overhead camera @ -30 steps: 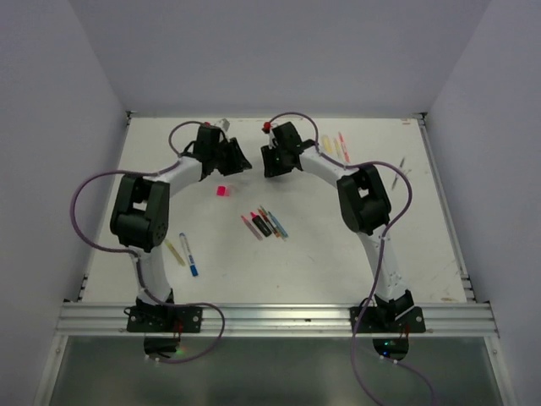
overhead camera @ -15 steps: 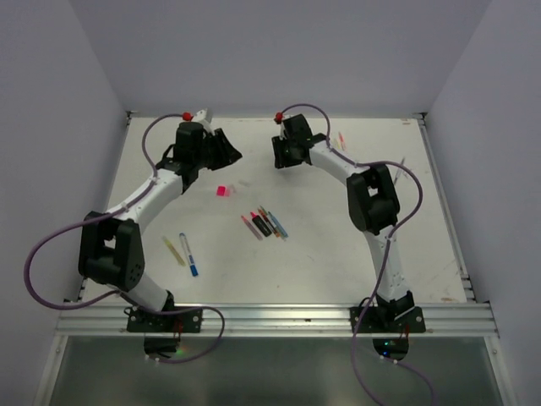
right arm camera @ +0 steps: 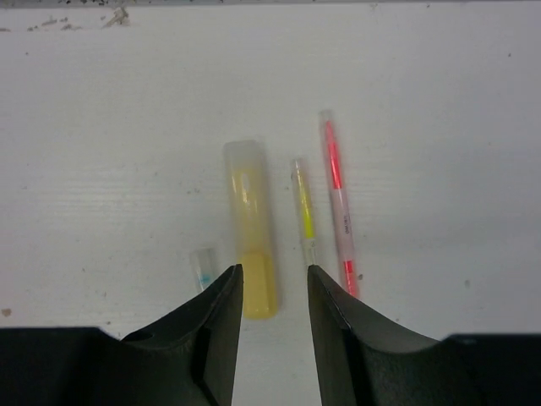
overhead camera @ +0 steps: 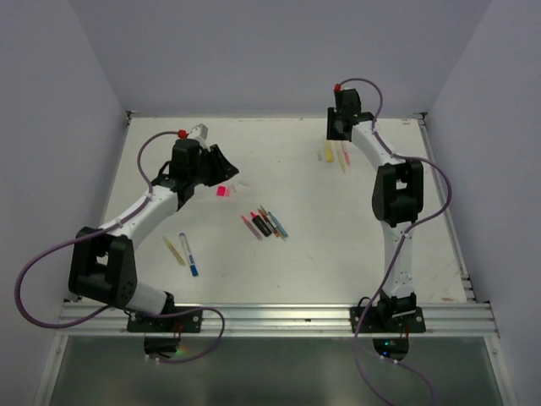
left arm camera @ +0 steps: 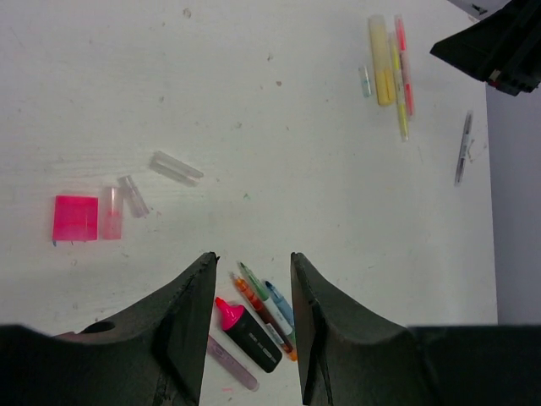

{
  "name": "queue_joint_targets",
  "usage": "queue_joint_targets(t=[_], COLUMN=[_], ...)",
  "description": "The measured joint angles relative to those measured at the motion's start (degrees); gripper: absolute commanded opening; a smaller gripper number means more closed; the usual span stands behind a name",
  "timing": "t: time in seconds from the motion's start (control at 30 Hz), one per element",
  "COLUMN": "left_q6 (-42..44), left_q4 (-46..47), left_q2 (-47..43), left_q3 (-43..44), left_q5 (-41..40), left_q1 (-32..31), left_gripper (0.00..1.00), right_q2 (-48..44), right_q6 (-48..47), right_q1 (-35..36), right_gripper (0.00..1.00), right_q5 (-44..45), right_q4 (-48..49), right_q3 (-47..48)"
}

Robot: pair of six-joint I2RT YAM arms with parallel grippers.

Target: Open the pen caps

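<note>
My left gripper is open and empty, hovering above the table near a loose pink cap. In the left wrist view the pink cap lies beside three clear caps. Between that gripper's fingertips, lower down, lies a cluster of pens with a pink-and-black highlighter. My right gripper is open and empty at the back of the table. It hangs over a yellow highlighter, a thin yellow pen, a pink pen and a small clear cap.
The pen cluster lies mid-table. A yellow pen and a blue pen lie near the left arm. A grey pen lies toward the right edge. White walls enclose the table at the back and both sides.
My right gripper has swung from the table's back centre to the back right, over the yellow pens. My left gripper has shifted slightly left and nearer. Both stay open.
</note>
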Motion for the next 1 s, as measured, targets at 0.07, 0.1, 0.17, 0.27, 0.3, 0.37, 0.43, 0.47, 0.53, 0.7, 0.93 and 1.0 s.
queue_joint_targets(t=[0.07, 0.1, 0.17, 0.27, 0.3, 0.37, 0.43, 0.47, 0.53, 0.7, 0.93, 1.0], left_q6=[-0.11, -0.11, -0.09, -0.04, -0.04, -0.02, 0.02, 0.04, 0.04, 0.02, 0.02, 0.02], left_q4=[0.33, 0.28, 0.26, 0.35, 0.37, 0.39, 0.39, 0.42, 0.87, 2.32, 3.34, 3.61], left_q2=[-0.11, -0.13, -0.13, -0.13, -0.15, -0.15, -0.13, -0.15, -0.15, -0.13, -0.31, -0.5], left_q3=[-0.72, -1.01, -1.4, -1.49, -1.49, -1.49, -1.49, -1.51, -1.64, -1.7, -1.79, -2.08], left_q5=[0.33, 0.48, 0.83, 1.25, 1.31, 1.7, 2.08, 2.19, 2.43, 2.95, 3.74, 3.91], left_q1=[-0.09, -0.11, -0.13, -0.22, -0.28, -0.33, -0.35, -0.35, -0.35, -0.35, -0.35, -0.35], left_gripper=[0.44, 0.44, 0.44, 0.44, 0.44, 0.44, 0.44, 0.44, 0.44, 0.44, 0.44, 0.44], right_q2=[0.63, 1.05, 2.14, 3.89, 4.59, 5.84, 6.99, 7.48, 8.11, 8.68, 9.66, 9.68], right_q6=[-0.2, -0.28, -0.52, -0.68, -0.7, -0.81, -0.85, -0.87, -0.87, -0.87, -0.81, -0.79], right_q1=[-0.92, -1.2, -1.46, -1.51, -1.51, -1.49, -1.44, -1.44, -1.44, -1.44, -1.44, -1.44], right_gripper=[0.41, 0.41, 0.41, 0.41, 0.41, 0.41, 0.41, 0.41, 0.4, 0.38, 0.37, 0.36], right_q5=[-0.2, -0.2, -0.59, -1.25, -1.73, -2.34, -2.97, -3.52, -3.98, -5.46, -7.5, -8.07], right_q4=[-0.04, -0.07, -0.17, -0.44, -0.57, -0.66, -0.85, -0.87, -0.94, -0.9, -0.98, -1.05], right_q3=[1.92, 2.8, 4.04, 4.39, 4.39, 4.39, 4.37, 4.37, 4.35, 4.35, 4.33, 4.33])
